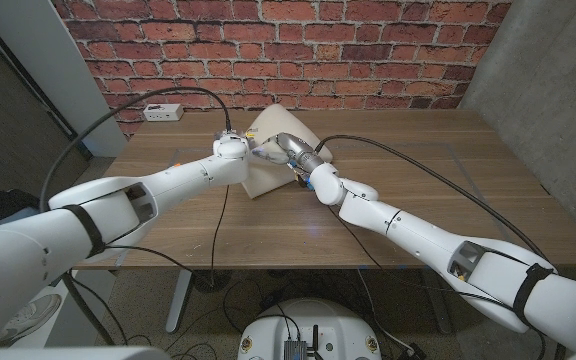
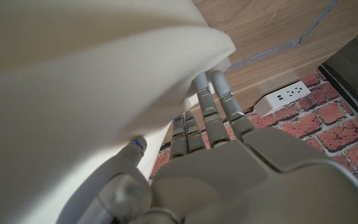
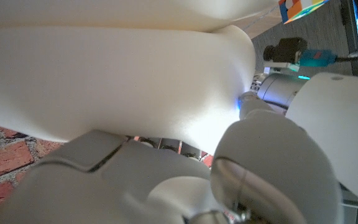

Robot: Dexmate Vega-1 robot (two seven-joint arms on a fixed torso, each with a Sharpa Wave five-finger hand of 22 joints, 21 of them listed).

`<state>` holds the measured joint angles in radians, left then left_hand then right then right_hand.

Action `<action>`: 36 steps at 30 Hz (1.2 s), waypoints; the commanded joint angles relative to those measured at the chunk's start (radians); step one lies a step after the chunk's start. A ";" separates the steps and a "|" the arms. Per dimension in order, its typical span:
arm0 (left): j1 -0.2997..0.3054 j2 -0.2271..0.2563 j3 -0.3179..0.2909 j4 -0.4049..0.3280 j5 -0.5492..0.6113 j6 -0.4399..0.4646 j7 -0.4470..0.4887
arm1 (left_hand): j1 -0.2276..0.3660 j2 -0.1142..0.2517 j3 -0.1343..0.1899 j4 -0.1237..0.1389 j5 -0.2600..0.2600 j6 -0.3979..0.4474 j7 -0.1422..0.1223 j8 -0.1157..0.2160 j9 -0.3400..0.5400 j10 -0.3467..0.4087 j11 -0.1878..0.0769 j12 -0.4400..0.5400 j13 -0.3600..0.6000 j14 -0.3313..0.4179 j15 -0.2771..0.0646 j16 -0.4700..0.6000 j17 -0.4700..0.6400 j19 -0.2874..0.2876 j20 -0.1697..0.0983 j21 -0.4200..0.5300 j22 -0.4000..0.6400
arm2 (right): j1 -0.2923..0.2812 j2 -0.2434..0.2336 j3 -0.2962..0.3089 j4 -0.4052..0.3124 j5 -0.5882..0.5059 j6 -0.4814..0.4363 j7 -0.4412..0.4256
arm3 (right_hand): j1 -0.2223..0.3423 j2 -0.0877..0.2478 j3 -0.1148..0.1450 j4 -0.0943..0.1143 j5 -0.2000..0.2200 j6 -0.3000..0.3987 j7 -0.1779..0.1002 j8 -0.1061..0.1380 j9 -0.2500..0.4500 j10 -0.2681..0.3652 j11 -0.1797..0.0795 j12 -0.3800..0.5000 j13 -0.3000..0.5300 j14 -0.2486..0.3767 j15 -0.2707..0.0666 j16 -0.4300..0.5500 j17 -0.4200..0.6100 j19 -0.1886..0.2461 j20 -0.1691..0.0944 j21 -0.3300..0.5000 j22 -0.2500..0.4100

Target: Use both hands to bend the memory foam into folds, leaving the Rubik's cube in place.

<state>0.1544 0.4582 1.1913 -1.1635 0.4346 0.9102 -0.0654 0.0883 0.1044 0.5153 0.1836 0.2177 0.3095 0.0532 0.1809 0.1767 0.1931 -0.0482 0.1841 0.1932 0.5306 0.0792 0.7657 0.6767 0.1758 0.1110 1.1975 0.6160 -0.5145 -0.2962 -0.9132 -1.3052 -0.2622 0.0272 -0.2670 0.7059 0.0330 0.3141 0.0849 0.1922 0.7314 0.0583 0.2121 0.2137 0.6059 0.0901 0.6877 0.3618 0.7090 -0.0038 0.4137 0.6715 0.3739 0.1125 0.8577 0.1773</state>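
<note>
Memory foam [image 1: 273, 150] bent up between both hands: left hand [image 1: 236, 148] grips its edge, right hand [image 1: 293, 150] seemingly clasps the opposite side.

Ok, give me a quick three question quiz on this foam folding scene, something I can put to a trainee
1. True or false: both the left hand and the right hand are on the memory foam.
2. Multiple choice: what lies on the table at its far left, near the brick wall? A) a white power strip B) a red mug C) a roll of tape
3. Fill in: in the left wrist view, the fingers reach under the foam's ____ edge.

Key: 1 true; 2 A, the white power strip; 3 lifted.
</note>
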 commanded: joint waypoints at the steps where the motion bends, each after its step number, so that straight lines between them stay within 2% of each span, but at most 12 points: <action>1: -0.012 -0.034 0.007 0.079 0.003 -0.065 -0.016 | -0.010 0.077 0.022 -0.003 0.014 -0.025 -0.009 -0.006 0.002 -0.024 -0.006 -0.006 0.003 -0.008 -0.006 -0.008 -0.007 -0.002 0.004 0.009 -0.002 | -0.038 0.044 0.122 0.151 0.205 0.281 -0.029 | -0.085 -0.013 -0.027 0.036 -0.006 0.007 0.017 -0.004 0.001 0.014 0.017 0.007 0.004 0.023 0.009 0.013 0.005 0.027 0.005 0.004 0.005; 4: -0.014 -0.044 0.010 0.096 0.008 -0.066 -0.016 | -0.007 0.083 0.032 -0.007 0.017 -0.035 -0.013 -0.007 0.002 -0.032 -0.006 -0.006 0.003 -0.011 -0.008 -0.010 -0.010 -0.003 0.002 0.012 -0.004 | -0.044 0.056 0.146 0.174 0.255 0.321 -0.010 | -0.164 -0.038 -0.066 0.060 -0.003 0.005 0.025 -0.008 0.001 0.014 0.023 0.007 0.007 0.021 0.021 0.015 0.011 0.037 0.013 0.003 0.007; 11: -0.017 -0.055 0.010 0.116 0.012 -0.077 -0.016 | -0.007 0.077 0.039 -0.010 0.019 -0.037 -0.014 -0.004 0.001 -0.036 -0.006 -0.004 0.002 -0.008 -0.007 -0.010 -0.015 -0.005 0.000 0.015 -0.007 | -0.058 0.089 0.196 0.223 0.353 0.404 0.015 | -0.269 -0.082 -0.125 0.078 0.008 -0.011 0.032 -0.015 0.001 0.005 0.034 0.003 0.011 0.002 0.038 0.012 0.020 0.037 0.024 -0.006 0.009; 18: -0.017 -0.052 0.008 0.109 0.015 -0.083 -0.023 | -0.011 0.067 0.039 -0.012 0.019 -0.036 -0.014 -0.001 0.001 -0.034 -0.005 -0.001 0.002 -0.004 -0.009 -0.010 -0.018 -0.005 -0.002 0.019 -0.010 | -0.064 0.128 0.231 0.281 0.372 0.500 -0.036 | -0.360 -0.074 -0.159 0.084 0.028 -0.015 0.036 -0.013 0.001 -0.034 0.044 -0.030 -0.008 -0.061 0.053 -0.021 0.006 -0.005 0.030 -0.032 0.008; 20: -0.017 -0.053 0.009 0.109 0.019 -0.078 -0.021 | -0.011 0.065 0.039 -0.012 0.019 -0.035 -0.012 -0.001 0.001 -0.034 -0.005 0.000 0.002 -0.003 -0.009 -0.009 -0.018 -0.005 -0.003 0.019 -0.011 | -0.065 0.119 0.232 0.269 0.348 0.493 -0.056 | -0.377 -0.057 -0.161 0.060 0.045 -0.026 0.033 -0.009 0.000 -0.099 0.050 -0.082 -0.033 -0.142 0.053 -0.074 -0.030 -0.048 0.014 -0.063 0.005; 22: -0.016 -0.050 0.006 0.103 0.017 -0.079 -0.026 | -0.012 0.064 0.039 -0.013 0.020 -0.033 -0.011 0.000 0.001 -0.034 -0.006 0.000 0.002 -0.002 -0.008 -0.009 -0.019 -0.004 -0.003 0.021 -0.012 | -0.071 0.092 0.225 0.215 0.304 0.429 -0.078 | -0.294 -0.007 -0.113 0.004 0.050 -0.024 0.031 -0.002 -0.002 -0.145 0.036 -0.132 -0.057 -0.205 0.042 -0.111 -0.066 -0.061 -0.006 -0.085 0.002; 24: -0.015 -0.047 0.005 0.098 0.020 -0.080 -0.023 | -0.014 0.062 0.039 -0.013 0.020 -0.034 -0.012 0.000 0.001 -0.035 -0.006 0.001 0.002 -0.002 -0.008 -0.009 -0.018 -0.004 -0.003 0.021 -0.013 | -0.081 0.060 0.212 0.136 0.234 0.321 -0.118 | -0.120 0.068 -0.010 -0.124 0.019 -0.020 0.025 0.002 -0.005 -0.153 0.022 -0.192 -0.097 -0.240 0.034 -0.151 -0.140 -0.079 -0.017 -0.124 -0.002; 25: -0.014 -0.045 0.005 0.094 0.020 -0.081 -0.026 | -0.014 0.062 0.039 -0.013 0.020 -0.034 -0.011 0.001 0.001 -0.034 -0.005 0.001 0.002 -0.002 -0.008 -0.009 -0.018 -0.006 -0.003 0.021 -0.013 | -0.081 0.042 0.201 0.105 0.199 0.277 -0.124 | -0.097 0.077 0.007 -0.146 0.011 -0.024 0.011 0.001 -0.006 -0.160 0.007 -0.207 -0.104 -0.256 0.014 -0.164 -0.157 -0.083 -0.023 -0.133 -0.002; 27: -0.013 -0.046 0.002 0.092 0.020 -0.077 -0.025 | -0.016 0.060 0.039 -0.013 0.020 -0.034 -0.012 0.001 0.001 -0.035 -0.005 0.001 0.002 -0.002 -0.008 -0.008 -0.017 -0.006 -0.004 0.022 -0.014 | -0.079 0.008 0.176 0.042 0.131 0.180 -0.126 | -0.001 0.117 0.071 -0.224 0.001 -0.045 -0.036 -0.005 -0.005 -0.196 -0.057 -0.263 -0.128 -0.314 -0.030 -0.197 -0.210 -0.108 -0.072 -0.165 -0.003; 30: -0.013 -0.042 0.003 0.083 0.022 -0.080 -0.029 | -0.017 0.059 0.039 -0.013 0.020 -0.035 -0.011 0.001 0.001 -0.035 -0.005 0.002 0.002 -0.001 -0.008 -0.008 -0.018 -0.006 -0.003 0.024 -0.015 | -0.060 -0.035 0.130 -0.021 0.039 0.069 -0.096 | 0.043 0.105 0.076 -0.249 -0.015 -0.124 -0.092 -0.025 -0.005 -0.275 -0.106 -0.334 -0.146 -0.411 -0.069 -0.221 -0.254 -0.161 -0.103 -0.209 -0.005; 33: -0.012 -0.041 0.003 0.079 0.026 -0.077 -0.030 | -0.019 0.058 0.039 -0.013 0.020 -0.036 -0.011 0.001 0.001 -0.036 -0.004 0.002 0.002 -0.001 -0.007 -0.008 -0.019 -0.005 -0.003 0.025 -0.017 | -0.044 -0.062 0.096 -0.066 -0.024 -0.019 -0.063 | 0.037 0.091 0.050 -0.237 -0.016 -0.197 -0.133 -0.033 -0.005 -0.328 -0.126 -0.383 -0.154 -0.472 -0.085 -0.224 -0.286 -0.190 -0.113 -0.241 -0.006; 36: -0.010 -0.038 0.001 0.072 0.027 -0.076 -0.031 | -0.021 0.058 0.040 -0.013 0.020 -0.036 -0.012 0.001 0.001 -0.036 -0.005 0.002 0.002 0.000 -0.007 -0.008 -0.019 -0.006 -0.002 0.026 -0.018 | -0.024 -0.086 0.068 -0.100 -0.063 -0.081 -0.008 | 0.014 0.077 0.017 -0.222 -0.013 -0.259 -0.150 -0.032 -0.008 -0.371 -0.132 -0.425 -0.159 -0.553 -0.082 -0.230 -0.320 -0.249 -0.102 -0.288 -0.007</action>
<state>0.1396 0.4131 1.1967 -1.0721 0.4519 0.8342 -0.0883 0.0752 0.1018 0.5499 0.1737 0.2299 0.2744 0.0359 0.1752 0.1761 0.1628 -0.0568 0.1841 0.1931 0.5219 0.0734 0.7599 0.6589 0.1709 0.1088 1.2148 0.5975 -0.5826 -0.2445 -0.7233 -1.1670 -0.1211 0.2672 -0.3464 0.7357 0.1274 0.3533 -0.1482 0.1772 0.5147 -0.0755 0.1842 0.2055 0.2645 -0.0357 0.2917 0.2047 0.2068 -0.0395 0.1894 0.3735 0.1618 0.0047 0.6006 0.1684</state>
